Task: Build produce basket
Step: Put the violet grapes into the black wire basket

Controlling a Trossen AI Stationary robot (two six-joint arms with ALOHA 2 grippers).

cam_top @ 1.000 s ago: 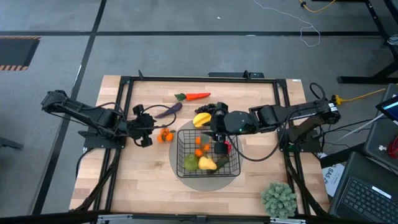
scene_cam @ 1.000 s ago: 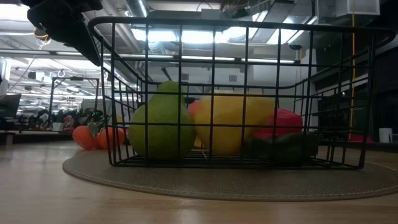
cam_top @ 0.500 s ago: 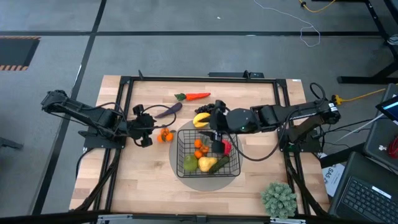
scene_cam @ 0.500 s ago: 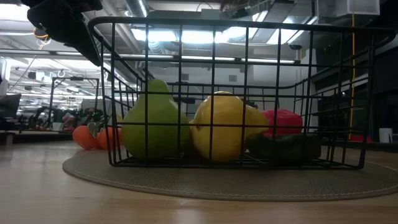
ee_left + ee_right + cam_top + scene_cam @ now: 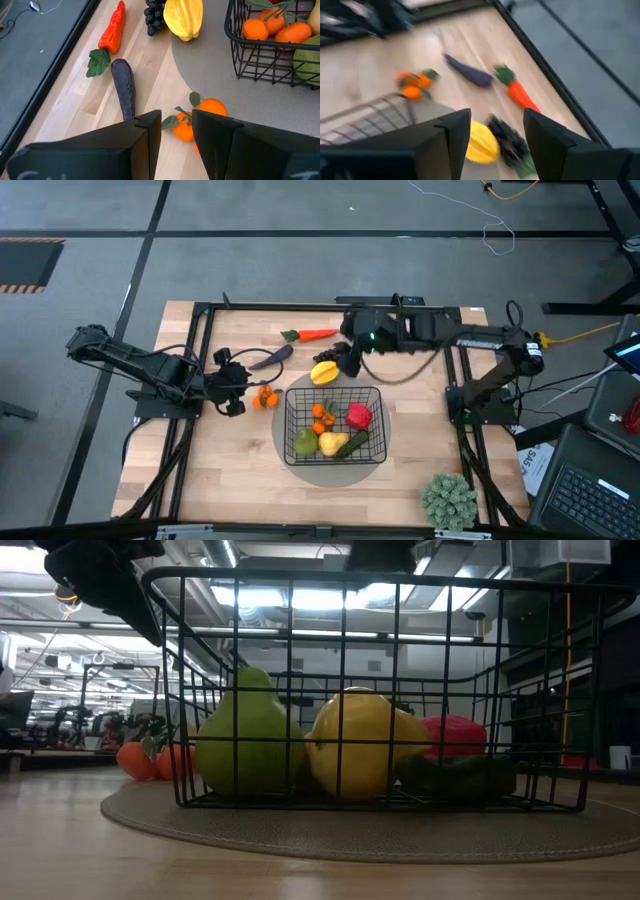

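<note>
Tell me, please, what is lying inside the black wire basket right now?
In the basket: a green pear-shaped fruit, a yellow fruit, tangerines, a red pepper and a dark green cucumber. Anything beneath them is covered.

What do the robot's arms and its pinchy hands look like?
Both arms are black, made of thin jointed links with thicker round joints, and dark cables loop along them. A small green light glows on the right arm near its wrist. The left gripper and the right gripper each have two flat, blocky black fingers with squared tips.
</note>
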